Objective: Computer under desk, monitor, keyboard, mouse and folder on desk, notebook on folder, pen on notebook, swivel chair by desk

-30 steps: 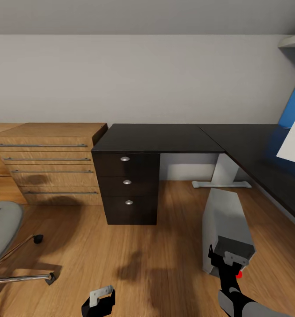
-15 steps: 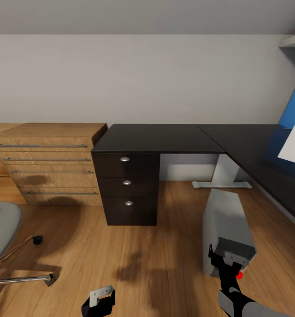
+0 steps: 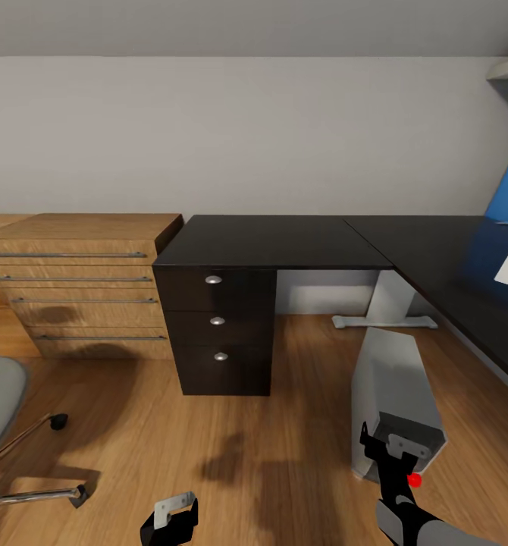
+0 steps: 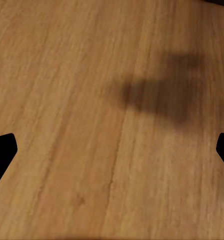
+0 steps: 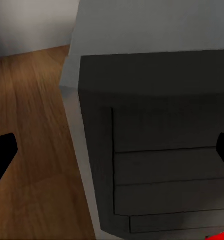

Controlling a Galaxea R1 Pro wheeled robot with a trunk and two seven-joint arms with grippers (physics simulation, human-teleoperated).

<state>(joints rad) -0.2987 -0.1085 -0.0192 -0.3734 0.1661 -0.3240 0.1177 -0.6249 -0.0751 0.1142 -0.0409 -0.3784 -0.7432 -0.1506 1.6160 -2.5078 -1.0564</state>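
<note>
**Robot facing the desk corner with the computer tower on the floor**

In the head view, the long L-shaped desk with a black top (image 3: pixel 284 241) filled the centre and right of the frame, its white pedestal leg at centre right. The pale grey-white boxy computer tower (image 3: pixel 390 387) lay tilted on the wooden floor (image 3: pixel 269 440) at lower right, in front of the desk and not under it. The right gripper (image 3: pixel 396 447) sat at the tower's near end; in the right wrist view the dark panel of the computer (image 5: pixel 162 150) lay between fingertips spread wide. The left gripper (image 3: pixel 170 516), bottom centre-left, was likewise spread over bare floor. The grey swivel chair (image 3: pixel 0 402) showed at the lower-left edge, beside a light wooden drawer chest (image 3: pixel 79 288).
</note>
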